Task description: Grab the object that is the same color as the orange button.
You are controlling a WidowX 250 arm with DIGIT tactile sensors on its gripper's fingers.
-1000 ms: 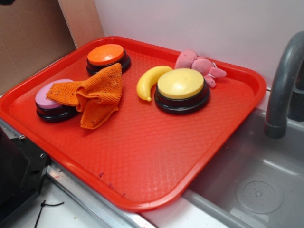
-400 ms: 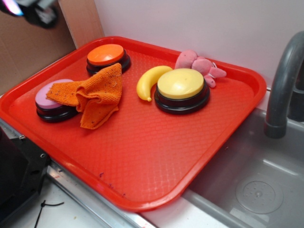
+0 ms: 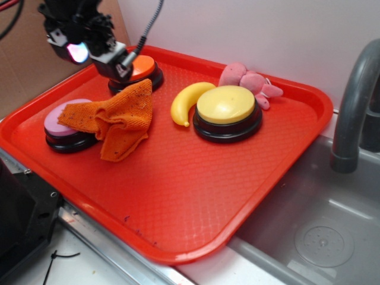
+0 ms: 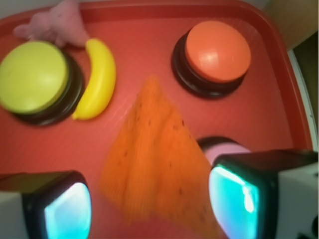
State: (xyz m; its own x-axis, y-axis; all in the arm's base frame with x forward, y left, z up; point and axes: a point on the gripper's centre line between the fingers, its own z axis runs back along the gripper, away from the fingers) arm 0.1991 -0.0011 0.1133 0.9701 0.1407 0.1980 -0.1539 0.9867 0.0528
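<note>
Our hand (image 4: 149, 199) hangs open over the orange rag (image 3: 116, 116) — we should pinch its raised fold, clear of the orange button (image 3: 139, 70).

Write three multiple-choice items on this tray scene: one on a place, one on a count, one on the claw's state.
1. Where does the orange cloth lie?
A. in the sink
B. partly over the pink button
C. on the yellow button

2. How many buttons sit on the tray?
A. two
B. three
C. four

3. The claw is:
A. open, holding nothing
B. shut on the banana
C. shut on the cloth

Key: 1 B, the cloth drapes the pink button's edge. 2 B, pink, yellow and the orange button. 3 A, the wrist view shows its fingers apart above the cloth.
</note>
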